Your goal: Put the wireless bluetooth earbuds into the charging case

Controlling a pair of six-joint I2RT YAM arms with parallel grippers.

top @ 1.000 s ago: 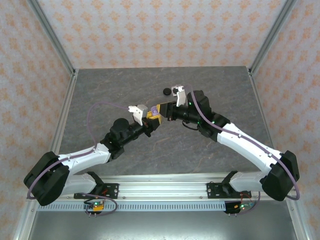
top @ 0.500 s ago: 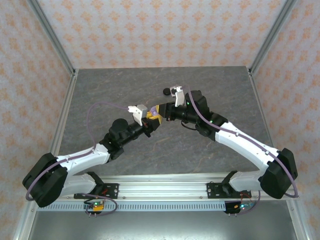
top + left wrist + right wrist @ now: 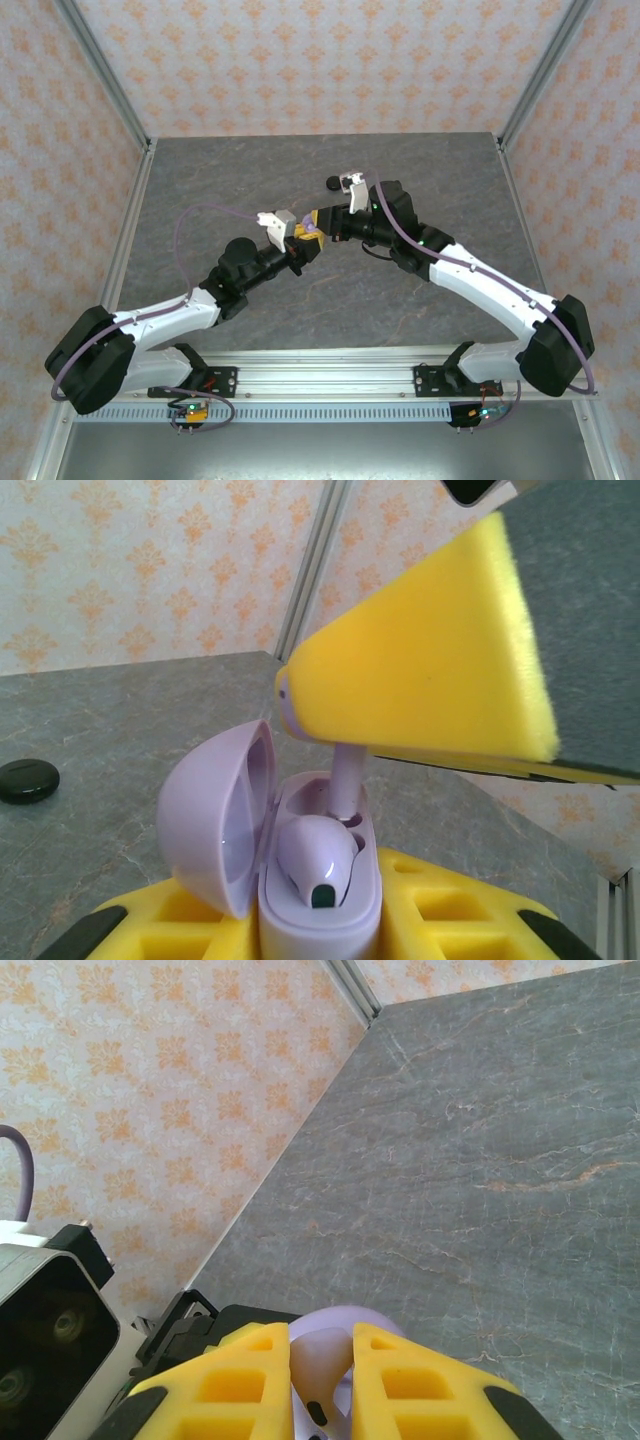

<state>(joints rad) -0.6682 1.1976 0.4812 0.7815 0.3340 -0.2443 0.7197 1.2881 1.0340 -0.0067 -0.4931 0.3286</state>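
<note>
In the middle of the top view the two arms met nose to nose above the table (image 3: 230,170). The left gripper (image 3: 300,237) was clamped on the base of the lilac charging case (image 3: 322,925), which sat upright at the bottom centre of the left wrist view with its lid hinged open to the left. One lilac earbud (image 3: 318,858) already lay seated in the nearer well. The right gripper (image 3: 320,1365) was closed on the second lilac earbud (image 3: 346,775), its yellow pad (image 3: 430,670) filling the upper right of that view, the stem pointing down with its tip at the mouth of the farther well. To finish well, the stem probably needed to stay in line with the well, clear of the open lid and of the seated bud, and go straight down with light force while the left arm held the case steady. Release likely made sense only once the bud sat flush. A black case (image 3: 25,779) lay on the table at the left edge.
</note>
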